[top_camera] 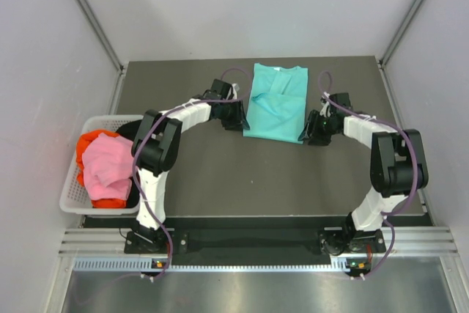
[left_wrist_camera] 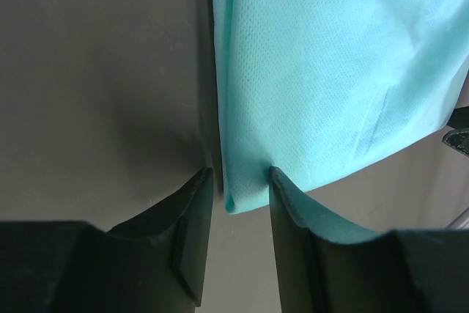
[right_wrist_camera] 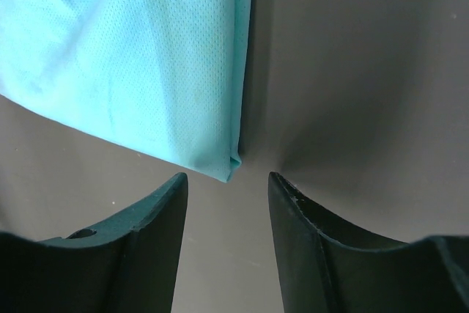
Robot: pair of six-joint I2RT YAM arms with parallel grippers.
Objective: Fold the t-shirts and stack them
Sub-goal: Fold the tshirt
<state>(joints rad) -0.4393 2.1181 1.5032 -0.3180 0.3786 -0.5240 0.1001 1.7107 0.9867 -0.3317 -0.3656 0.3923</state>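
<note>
A teal t-shirt [top_camera: 277, 102] lies flat at the back middle of the table, its sides folded in. My left gripper [top_camera: 240, 118] is open at the shirt's near left corner. In the left wrist view that corner [left_wrist_camera: 242, 192] sits between the fingertips of the gripper [left_wrist_camera: 240, 181], against the right finger. My right gripper [top_camera: 308, 131] is open at the near right corner. In the right wrist view that corner [right_wrist_camera: 229, 166] lies just ahead of the gap of the gripper [right_wrist_camera: 227, 182], untouched. A pink shirt [top_camera: 106, 166], a red-orange shirt [top_camera: 95, 139] and a black shirt [top_camera: 128, 131] lie bunched in the basket.
A white lattice basket [top_camera: 69, 190] stands at the table's left edge beside the left arm. Grey walls close in the table at the back and both sides. The dark table surface [top_camera: 256, 174] stretches between the shirt and the arm bases.
</note>
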